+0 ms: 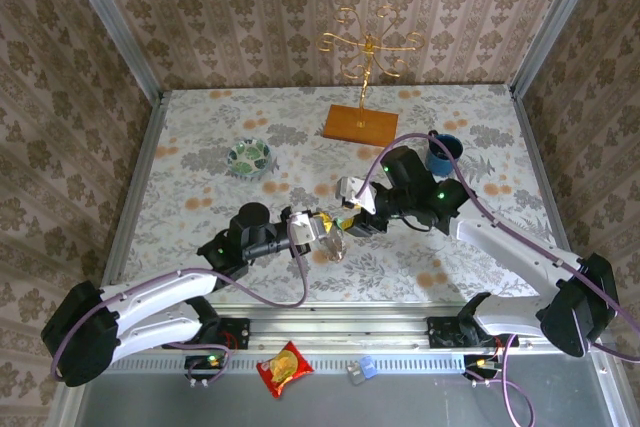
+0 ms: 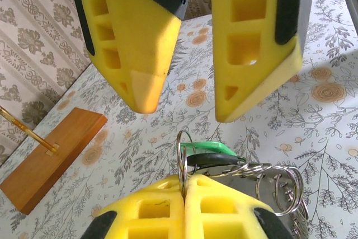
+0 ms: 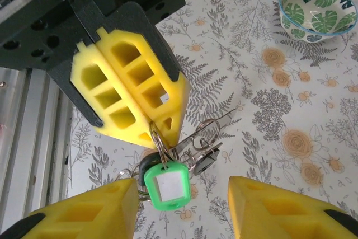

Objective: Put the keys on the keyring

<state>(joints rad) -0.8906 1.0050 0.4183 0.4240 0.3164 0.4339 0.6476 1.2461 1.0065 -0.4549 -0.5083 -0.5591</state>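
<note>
Left jaws are clamping the keyring (image 3: 158,141) — green key (image 3: 166,187) dangling beneath it — while right jaws are gaping empty beside it.

Left gripper (image 2: 184,191) pinched shut — right gripper (image 2: 187,111) spread apart (facing it), both arms reaching inward.

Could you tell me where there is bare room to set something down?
Free: far-left corner behind the bowl; far-right corner past the blue cup. Crowded: the centre, where left gripper and right gripper meet at the keyring.
</note>
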